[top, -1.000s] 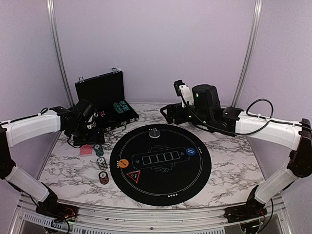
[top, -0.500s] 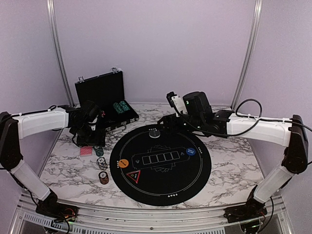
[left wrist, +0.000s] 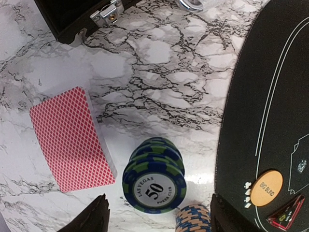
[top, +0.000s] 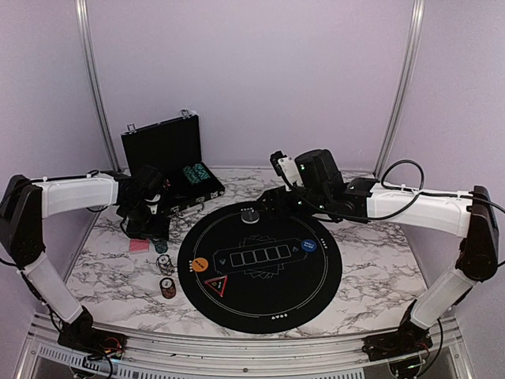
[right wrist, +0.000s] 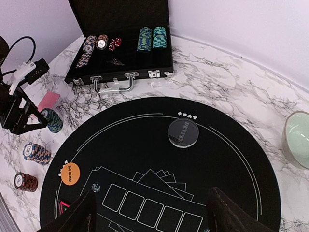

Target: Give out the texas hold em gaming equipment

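a marble table (top: 371, 260) seen from above, with two robot arms reaching in from either side. at the far left, the left gripper (left wrist: 161, 215) hangs over the table beside the mat, its fingers (left wrist: 99, 215) apart and holding nothing. a blue and green stack of poker chips (left wrist: 154, 181) marked 50 stands between the fingers, touching neither. just left of it lies a deck of red-backed playing cards (left wrist: 72, 140), face down. an orange and blue chip stack (left wrist: 193, 220) sits right next to the first, and a darker stack (right wrist: 25, 181) stands nearer the front edge. behind them an open black case (top: 170, 162) holds more chips. a round black mat (top: 260, 316) fills the middle, carrying an orange disc (left wrist: 266, 187) at its left, a dealer disc (right wrist: 183, 132) at the back and a blue disc (top: 308, 246) at the right. the right gripper (right wrist: 154, 212) hovers above the mat's back edge, fingers wide apart and empty. a pale green bowl (right wrist: 298, 140) sits at the back, right of centre.
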You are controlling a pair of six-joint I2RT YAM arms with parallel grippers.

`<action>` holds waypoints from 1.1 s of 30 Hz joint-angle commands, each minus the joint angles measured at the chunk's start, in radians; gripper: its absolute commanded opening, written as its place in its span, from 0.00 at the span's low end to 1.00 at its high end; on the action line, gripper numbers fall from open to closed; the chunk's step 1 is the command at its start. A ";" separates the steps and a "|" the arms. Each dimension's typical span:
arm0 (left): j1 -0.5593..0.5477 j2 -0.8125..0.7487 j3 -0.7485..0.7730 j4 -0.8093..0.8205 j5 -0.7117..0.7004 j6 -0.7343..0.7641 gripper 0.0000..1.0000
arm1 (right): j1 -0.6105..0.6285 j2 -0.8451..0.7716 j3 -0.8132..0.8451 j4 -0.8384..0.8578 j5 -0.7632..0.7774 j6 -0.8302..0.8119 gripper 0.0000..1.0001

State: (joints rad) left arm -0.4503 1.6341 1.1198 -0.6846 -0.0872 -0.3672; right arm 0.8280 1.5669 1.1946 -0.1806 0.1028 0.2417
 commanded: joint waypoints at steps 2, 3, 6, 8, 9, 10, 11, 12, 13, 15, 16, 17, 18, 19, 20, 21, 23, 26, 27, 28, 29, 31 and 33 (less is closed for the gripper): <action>0.009 0.042 0.051 -0.054 0.009 0.027 0.71 | 0.000 -0.007 0.005 0.018 0.026 0.005 0.76; 0.010 0.047 0.055 -0.057 0.008 0.029 0.71 | 0.000 -0.004 0.005 0.018 0.026 0.005 0.76; 0.010 0.064 0.066 -0.062 0.009 0.032 0.68 | -0.002 0.002 0.007 0.018 0.033 0.003 0.76; 0.011 0.077 0.072 -0.067 0.011 0.033 0.67 | -0.002 0.009 0.012 0.014 0.034 -0.001 0.76; 0.011 0.082 0.076 -0.069 0.008 0.034 0.66 | -0.001 0.012 0.015 0.013 0.035 -0.004 0.76; 0.011 0.086 0.079 -0.070 0.005 0.034 0.66 | -0.001 0.014 0.018 0.011 0.035 -0.006 0.76; 0.012 0.089 0.082 -0.071 0.004 0.035 0.65 | 0.000 0.017 0.020 0.009 0.035 -0.008 0.76; 0.011 0.092 0.085 -0.072 0.005 0.035 0.65 | 0.000 0.019 0.023 0.007 0.036 -0.010 0.76; 0.011 0.098 0.089 -0.073 0.008 0.037 0.64 | -0.002 0.020 0.023 0.007 0.037 -0.012 0.76; 0.011 0.110 0.099 -0.078 0.009 0.038 0.64 | -0.001 0.023 0.023 0.007 0.043 -0.017 0.76; 0.012 0.119 0.102 -0.081 0.009 0.038 0.64 | -0.001 0.023 0.023 0.009 0.044 -0.018 0.76; 0.011 0.122 0.106 -0.082 0.008 0.040 0.63 | -0.002 0.026 0.023 0.008 0.046 -0.019 0.76; 0.011 0.126 0.109 -0.084 0.007 0.040 0.63 | -0.002 0.026 0.023 0.008 0.047 -0.021 0.76; 0.010 0.130 0.112 -0.084 0.008 0.041 0.63 | -0.001 0.029 0.023 0.008 0.049 -0.020 0.76; 0.011 0.135 0.115 -0.085 0.009 0.042 0.62 | -0.001 0.031 0.023 0.007 0.050 -0.021 0.76; 0.011 0.140 0.117 -0.085 0.010 0.041 0.62 | -0.001 0.033 0.023 0.006 0.050 -0.022 0.76; 0.010 0.148 0.122 -0.086 0.012 0.042 0.61 | -0.002 0.034 0.022 0.006 0.052 -0.023 0.76; 0.012 0.155 0.125 -0.090 0.011 0.040 0.59 | -0.002 0.035 0.021 0.006 0.057 -0.028 0.76; 0.011 0.158 0.126 -0.090 0.010 0.040 0.58 | -0.002 0.037 0.022 0.005 0.058 -0.030 0.76; 0.012 0.159 0.126 -0.091 0.010 0.039 0.58 | -0.001 0.039 0.024 0.005 0.059 -0.031 0.76; 0.010 0.160 0.127 -0.093 0.010 0.038 0.57 | -0.001 0.040 0.026 0.005 0.059 -0.032 0.76; 0.011 0.162 0.131 -0.094 0.007 0.038 0.56 | -0.002 0.045 0.028 0.003 0.062 -0.034 0.76; 0.011 0.165 0.134 -0.097 0.003 0.039 0.55 | -0.001 0.045 0.029 0.004 0.063 -0.036 0.76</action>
State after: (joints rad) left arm -0.4446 1.7874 1.2224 -0.7406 -0.0864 -0.3325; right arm 0.8280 1.6009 1.1946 -0.1806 0.1455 0.2222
